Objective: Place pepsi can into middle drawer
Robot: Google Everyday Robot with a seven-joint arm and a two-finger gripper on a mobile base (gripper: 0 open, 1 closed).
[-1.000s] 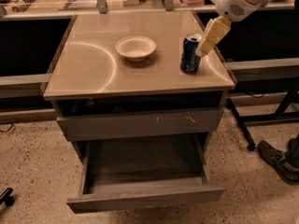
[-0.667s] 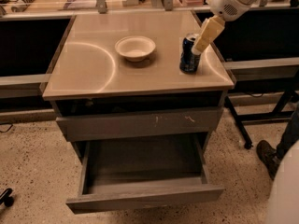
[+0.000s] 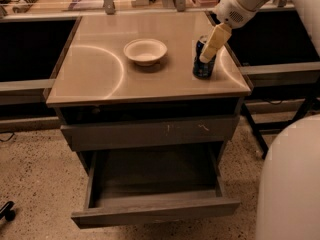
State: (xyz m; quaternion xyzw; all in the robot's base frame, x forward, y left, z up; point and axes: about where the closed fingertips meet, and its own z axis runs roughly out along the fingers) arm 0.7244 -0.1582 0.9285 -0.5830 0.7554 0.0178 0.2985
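Nearest the camera, the middle drawer (image 3: 155,215) is pulled well out below the cabinet. Its plain front panel faces us and its dark inside shows nothing in it. At the lower right a white part of the robot's body (image 3: 292,184) fills the corner of the view. Above the open drawer is the shut drawer front with pale scratch marks (image 3: 150,132), just under the near edge of the tabletop (image 3: 95,76).

The pepsi can (image 3: 200,69) stands upright on the tabletop, close to the right edge and much nearer the near right corner than the far one. The gripper (image 3: 208,53) reaches down to it from the upper right. Its cream tip lies across the can's top and upper side, so it is at the can and probably touching it. Whether it has clamped on the can or only straddles it cannot be told. A cream round bowl (image 3: 145,50) sits further in toward the middle of the tabletop, well apart from the can.

The step in hand looks like the grasp, and the can is not yet lifted. The next move calls for a firm hold and a straight lift clear of the tabletop. The can then has to be carried out past the near edge and lowered into the open drawer without clipping the scratched front or the drawer's sides.
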